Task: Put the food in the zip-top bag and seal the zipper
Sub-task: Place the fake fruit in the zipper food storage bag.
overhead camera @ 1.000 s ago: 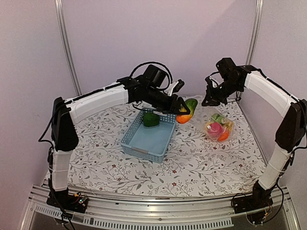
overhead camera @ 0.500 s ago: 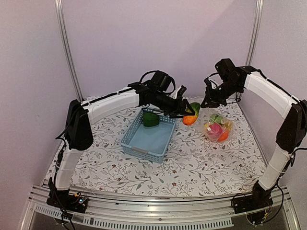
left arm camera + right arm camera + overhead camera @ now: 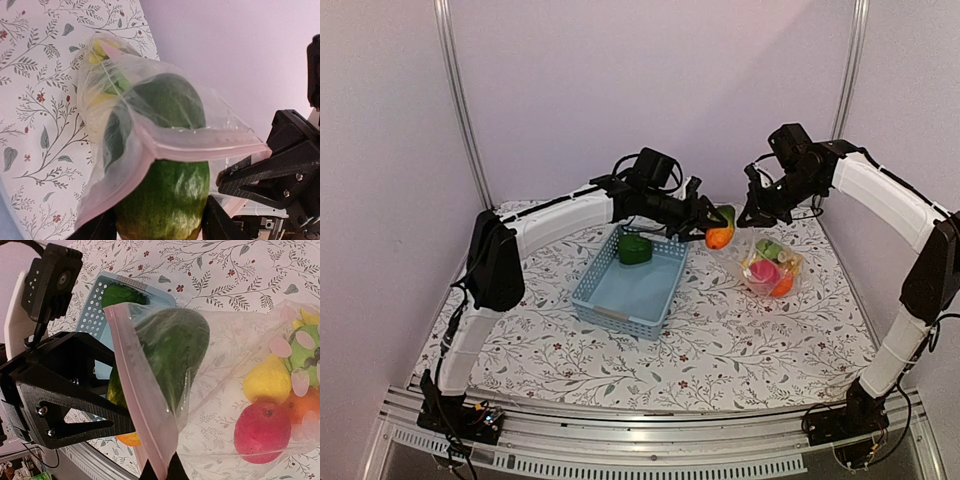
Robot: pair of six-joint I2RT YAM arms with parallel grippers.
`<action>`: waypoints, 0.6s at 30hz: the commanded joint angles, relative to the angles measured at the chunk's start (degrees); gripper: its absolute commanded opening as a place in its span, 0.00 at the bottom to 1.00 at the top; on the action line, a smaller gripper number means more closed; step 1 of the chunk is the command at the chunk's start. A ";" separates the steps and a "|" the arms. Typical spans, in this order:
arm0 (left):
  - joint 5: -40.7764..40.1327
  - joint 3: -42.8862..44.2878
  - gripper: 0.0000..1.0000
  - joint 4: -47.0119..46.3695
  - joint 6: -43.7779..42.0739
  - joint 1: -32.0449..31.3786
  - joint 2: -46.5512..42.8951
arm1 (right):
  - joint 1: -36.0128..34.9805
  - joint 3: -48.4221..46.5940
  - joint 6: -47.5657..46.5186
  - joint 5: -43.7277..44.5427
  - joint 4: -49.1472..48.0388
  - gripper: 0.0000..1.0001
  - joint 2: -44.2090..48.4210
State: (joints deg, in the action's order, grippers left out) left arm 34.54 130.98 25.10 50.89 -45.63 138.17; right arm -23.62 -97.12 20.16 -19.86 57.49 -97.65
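surface: floral cloth, carries everything.

left arm reaches across to far centre-right. right arm bends in from the right. the two wrists meet near the back wall, above the surface.

basket: blue-grey lattice, mid-surface, left of the bag. one green pepper sits in its far end. the rest of its floor shows bare.

zip-top bag: clear and crinkled, hanging by its mouth from the right end effector. the loaded bottom sags low, right of the basket. cannot tell whether it touches the surface.

mango: held in the air at the bag mouth. on the left wrist view the plastic drapes over its green upper half. on the right wrist view the green end sits past the mouth strip, and the orange end is outside the bag.

inside the bag bottom, bunched together: red apple, a yellow fruit, orange, striped melon.

zipper: pale pinkish strip, unsealed, mouth open and bowed around the mango.

left end effector: fingers closed on the lower sides of the mango, spread only as wide as the fruit.

right end effector: jaws nearly together, pinching the zipper strip at the bag's mouth edge, nothing else in them.
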 commanded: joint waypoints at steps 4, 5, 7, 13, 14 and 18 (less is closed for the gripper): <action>0.94 1.91 0.49 -2.36 2.64 0.20 1.85 | -0.47 1.81 1.65 -2.16 -2.48 0.00 2.57; 0.93 2.03 0.52 -2.34 2.46 0.19 1.78 | -0.47 1.92 1.84 -2.39 -2.76 0.00 2.51; 0.87 2.29 0.57 -1.96 1.93 0.16 1.53 | -0.47 1.81 2.10 -2.70 -3.19 0.00 2.31; 0.70 2.45 0.89 -2.26 -0.89 0.22 0.10 | -0.49 1.67 2.54 -4.03 -3.90 0.00 1.55; 0.66 2.44 0.98 -2.32 -1.35 0.27 -0.18 | -0.47 1.67 2.59 -4.31 -4.00 0.00 1.37; 0.74 2.44 1.00 -2.58 -2.63 0.59 -1.60 | -0.38 1.39 3.27 -5.37 -4.67 0.00 0.82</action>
State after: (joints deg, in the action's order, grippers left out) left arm 35.38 132.25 23.24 50.52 -45.63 139.37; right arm -23.62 -95.90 22.35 -22.65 54.63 -96.92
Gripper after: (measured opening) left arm 0.995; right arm 0.003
